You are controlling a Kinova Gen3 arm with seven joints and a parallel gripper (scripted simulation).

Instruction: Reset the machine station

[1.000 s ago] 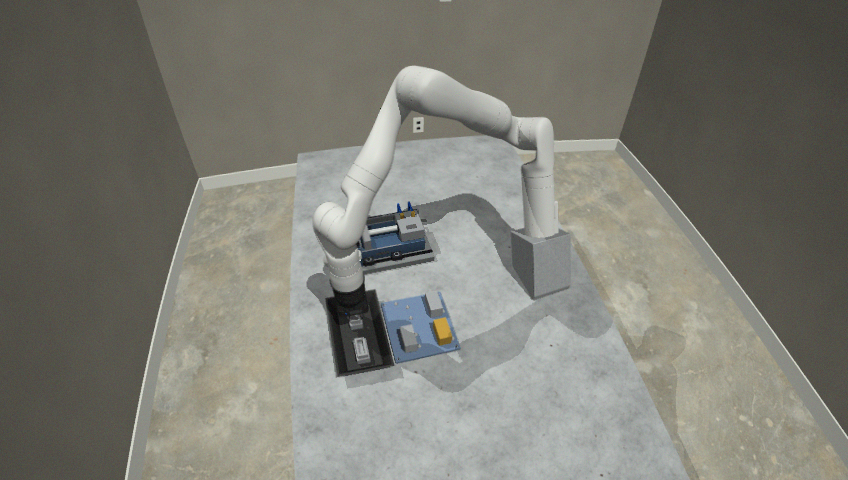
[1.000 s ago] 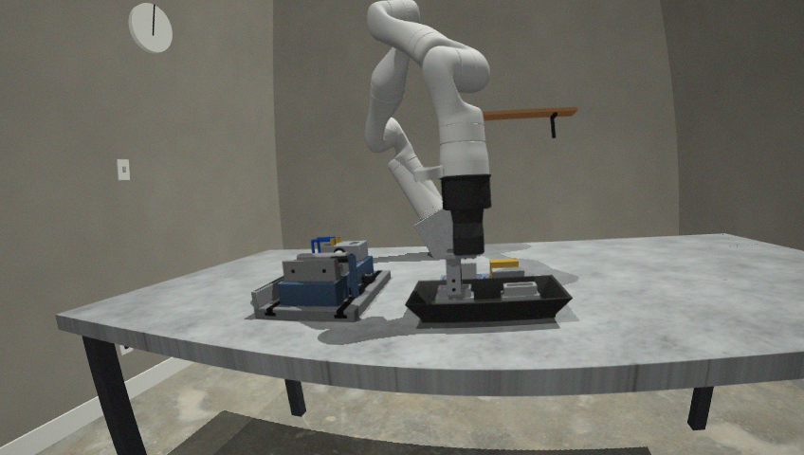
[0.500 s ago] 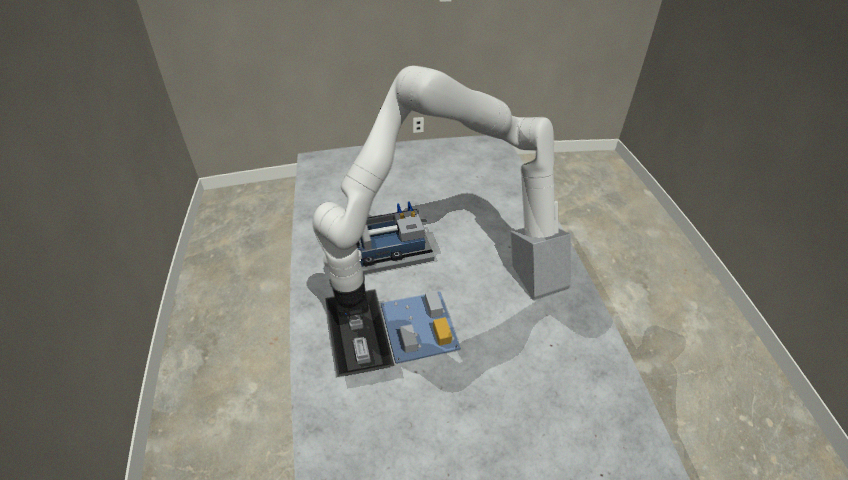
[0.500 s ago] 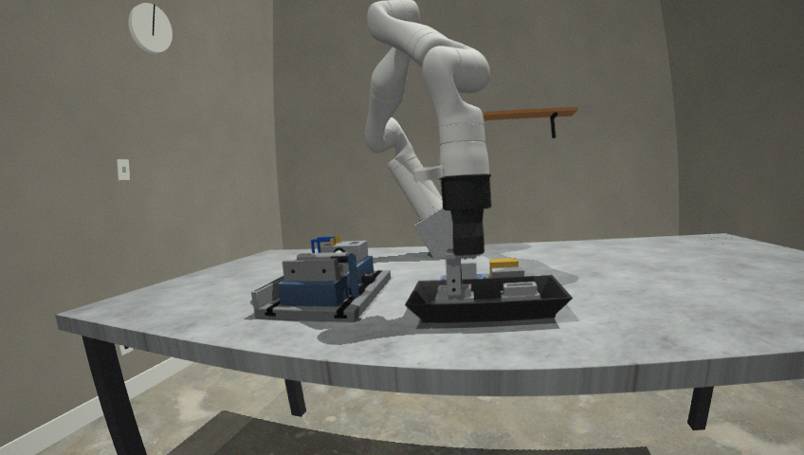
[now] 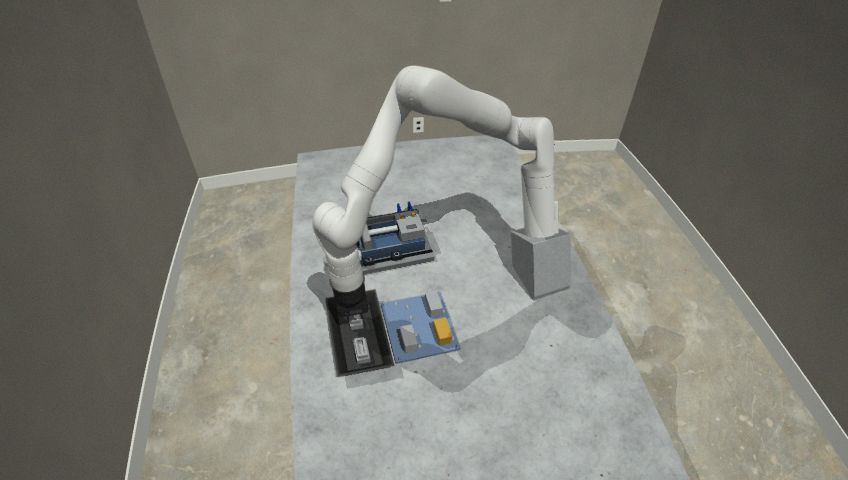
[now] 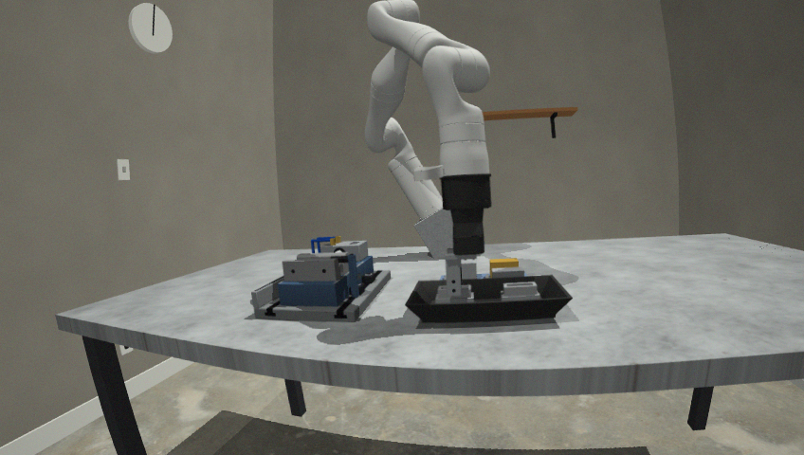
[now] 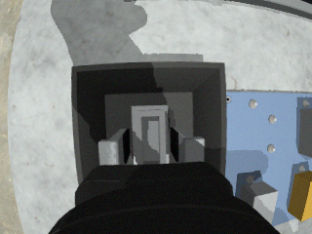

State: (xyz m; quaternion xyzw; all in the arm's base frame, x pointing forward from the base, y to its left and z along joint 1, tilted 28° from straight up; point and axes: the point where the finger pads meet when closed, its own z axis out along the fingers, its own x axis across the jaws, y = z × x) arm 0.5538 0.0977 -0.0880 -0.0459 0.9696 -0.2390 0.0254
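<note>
Matt black tray (image 6: 550, 304), mottled grey stone-look table (image 6: 648, 316), smooth white arm (image 6: 459, 84), wooden shelf (image 6: 527, 113).

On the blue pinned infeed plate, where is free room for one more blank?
Blue infeed plate: its far-left corner, beside the black outfeed tray, shows only pins. Crowded on the right, with a gray block and the yellow brass blank; another gray block sits at the near left.

Table (image 6: 648, 293) bears vise (image 6: 316, 284), tray (image 6: 550, 304) (black), plate (image 5: 395, 315)
</note>
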